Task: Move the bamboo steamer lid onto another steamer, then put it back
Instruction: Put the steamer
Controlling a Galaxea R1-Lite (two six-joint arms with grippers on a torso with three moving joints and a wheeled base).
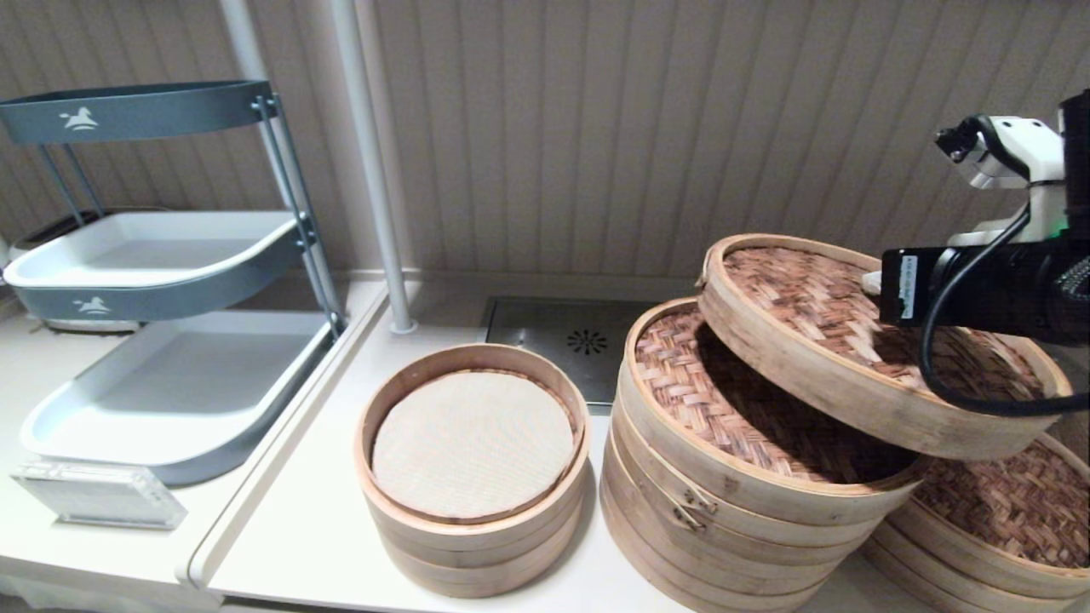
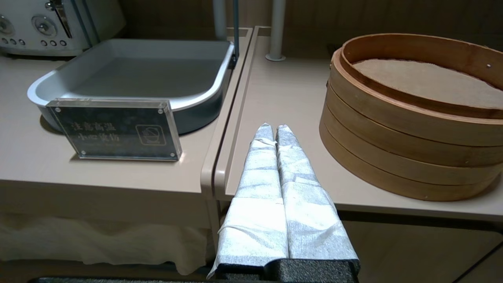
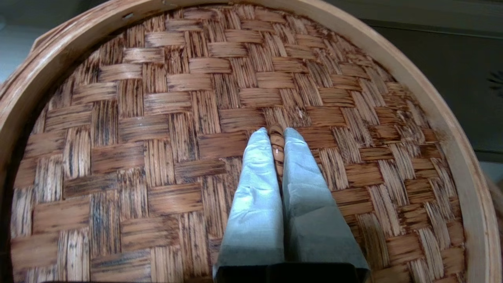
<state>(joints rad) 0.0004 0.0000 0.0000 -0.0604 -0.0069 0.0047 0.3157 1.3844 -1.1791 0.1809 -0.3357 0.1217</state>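
Observation:
The bamboo steamer lid (image 1: 851,340), with a pale rim and dark woven top, hangs tilted over the right side of the tallest steamer (image 1: 724,443) and the lower stack (image 1: 996,511). The tallest steamer carries its own lighter tan-reddish woven lid. My right arm (image 1: 979,289) reaches in from the right above the held lid. In the right wrist view my right gripper (image 3: 277,135) is shut on the lid's small centre knot (image 3: 277,145), with the weave (image 3: 157,137) filling the view. My left gripper (image 2: 272,127) is shut and holds nothing, parked low at the table's front edge.
A smaller steamer with a white cloth liner (image 1: 473,443) (image 2: 412,118) stands left of the tall stack. Further left are a grey tiered tray rack (image 1: 162,255), an acrylic sign (image 1: 98,494) (image 2: 114,127) and a white pole (image 1: 375,170). A drain plate (image 1: 588,340) lies behind the steamers.

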